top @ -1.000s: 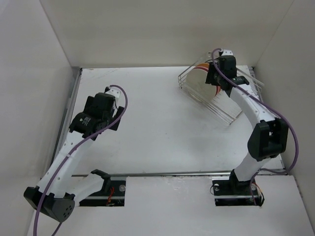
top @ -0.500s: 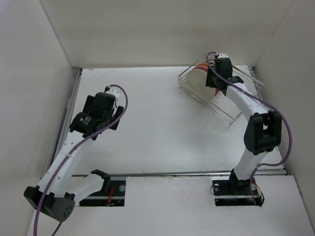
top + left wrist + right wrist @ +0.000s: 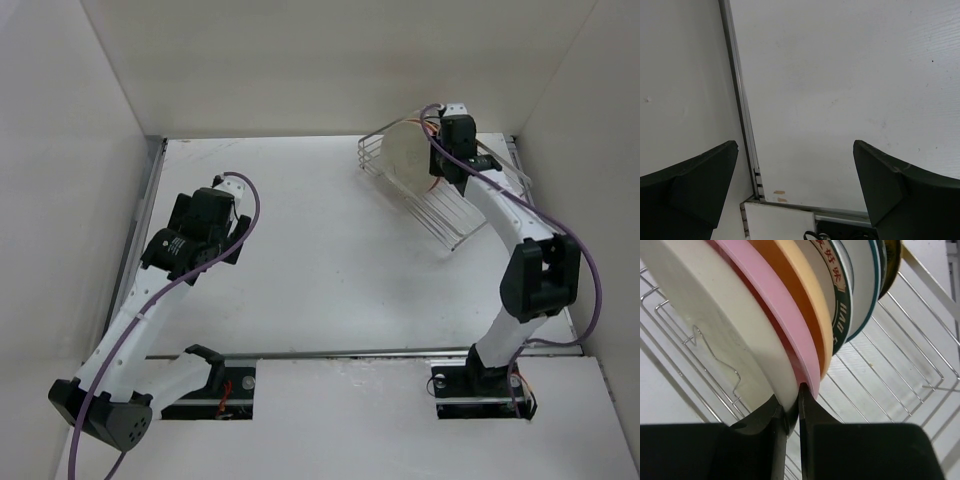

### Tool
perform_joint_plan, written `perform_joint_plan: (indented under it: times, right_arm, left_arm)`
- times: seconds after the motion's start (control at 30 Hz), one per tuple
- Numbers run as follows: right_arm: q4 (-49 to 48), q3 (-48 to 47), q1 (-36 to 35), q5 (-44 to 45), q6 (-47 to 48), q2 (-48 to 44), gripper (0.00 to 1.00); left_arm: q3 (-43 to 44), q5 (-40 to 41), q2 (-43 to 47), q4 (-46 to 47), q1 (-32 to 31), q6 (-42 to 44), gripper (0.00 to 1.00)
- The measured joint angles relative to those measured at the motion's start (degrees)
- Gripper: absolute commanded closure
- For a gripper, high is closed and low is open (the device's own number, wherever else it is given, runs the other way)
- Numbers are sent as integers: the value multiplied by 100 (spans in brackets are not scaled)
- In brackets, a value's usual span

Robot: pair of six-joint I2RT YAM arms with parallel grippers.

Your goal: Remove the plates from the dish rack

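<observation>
Left arm bent at the elbow over the left side of the table [image 3: 330,260], wrist angled down. Left gripper [image 3: 795,146] holds nothing, fingers [image 3: 705,175] wide apart above bare tabletop. Dish rack [image 3: 445,215] sits at the far right corner of the table, plates standing on edge in it. Right arm stretched forward to the rack. Right gripper [image 3: 790,409] pinches the rim of the cream plate [image 3: 710,315], one finger wedged between it and the pink plate [image 3: 772,302]. Orange-tan plate [image 3: 807,290] is next, just beside the pink one.
</observation>
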State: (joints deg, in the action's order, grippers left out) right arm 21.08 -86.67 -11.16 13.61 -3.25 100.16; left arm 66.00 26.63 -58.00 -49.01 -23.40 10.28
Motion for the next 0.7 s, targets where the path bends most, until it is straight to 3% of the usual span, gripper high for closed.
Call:
perform_joint_plan:
  times: [0.23, 0.4, 0.57, 0.7]
  right_arm:
    - [546, -389, -28, 221, -127, -780, 100]
    - [599, -1095, -420, 149, -378, -1497, 100]
    - [579, -1207, -588, -640, -796, -2011, 100]
    - [407, -595, -750, -1443, -1272, -1961, 100]
  left_arm:
    - [13, -83, 31, 0, 0, 0, 0]
    - [321, -402, 2, -72, 0, -127, 0]
    - [992, -1008, -319, -153, 0, -387, 0]
    - [1351, -1246, -662, -201, 0, -625, 0]
